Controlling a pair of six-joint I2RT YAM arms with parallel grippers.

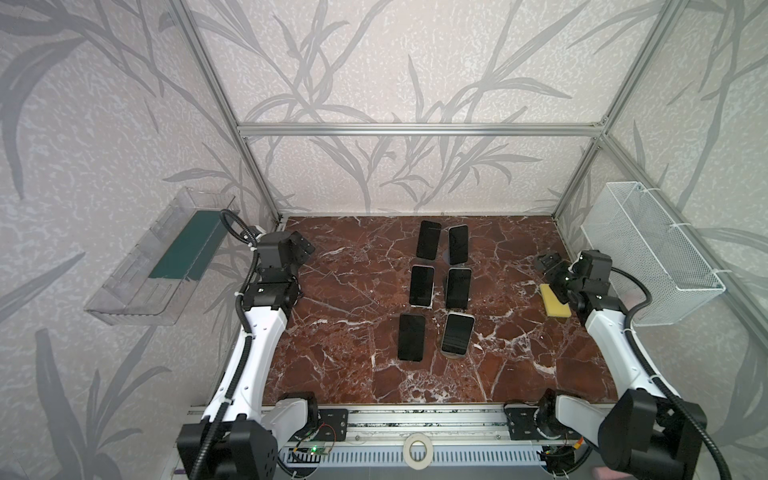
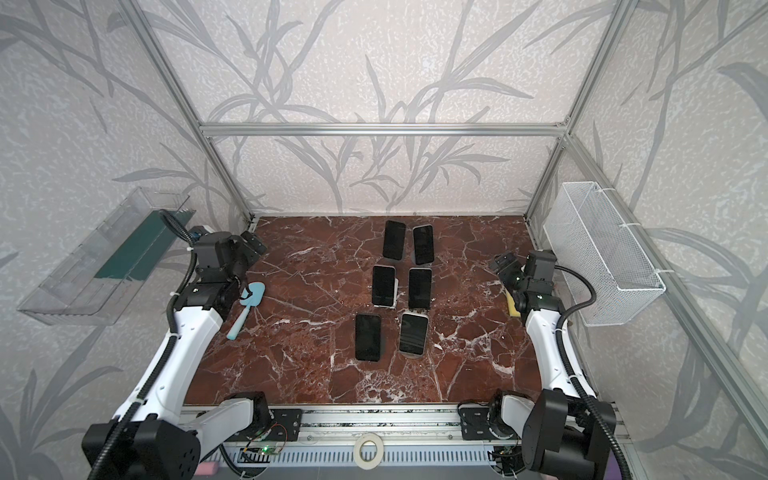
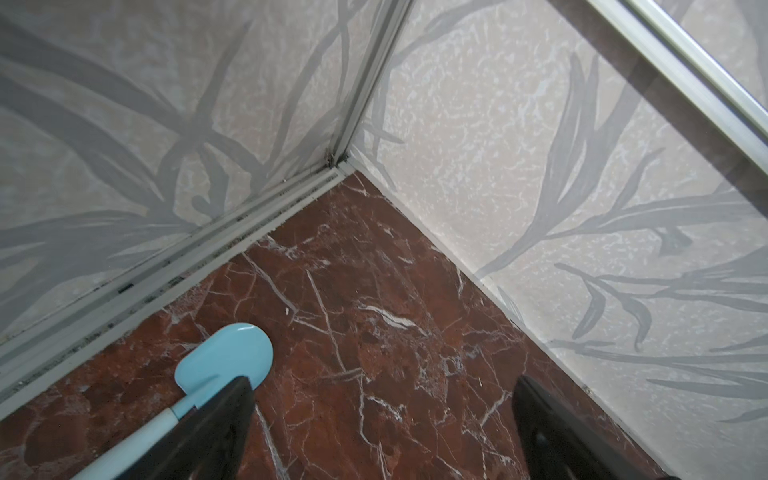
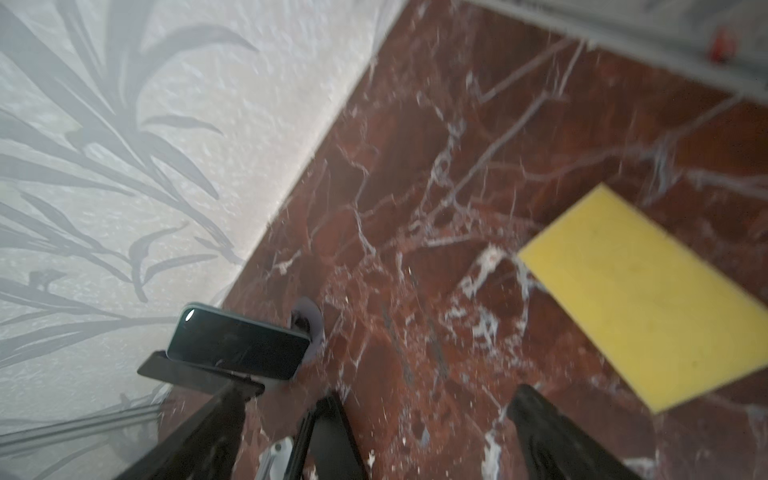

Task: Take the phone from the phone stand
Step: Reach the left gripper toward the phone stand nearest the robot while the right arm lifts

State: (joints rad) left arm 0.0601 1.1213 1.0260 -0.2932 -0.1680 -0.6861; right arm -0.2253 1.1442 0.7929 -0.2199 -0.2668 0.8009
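Phone (image 4: 239,347) on stand (image 4: 311,328) judged stiff, slick, fragile; to be pinched at long edges w/ care; left gripper (image 3: 382,380) & right gripper (image 4: 386,388) seen apart, empty.

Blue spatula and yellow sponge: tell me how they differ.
Colour: the spatula is light blue; the sponge is yellow.
Shape: the spatula is long, with a thin handle and rounded blade; the sponge is a rectangular block.
Place: the spatula lies at the left side of the marble table, the sponge at its right.
Both lie flat on it, ungripped.
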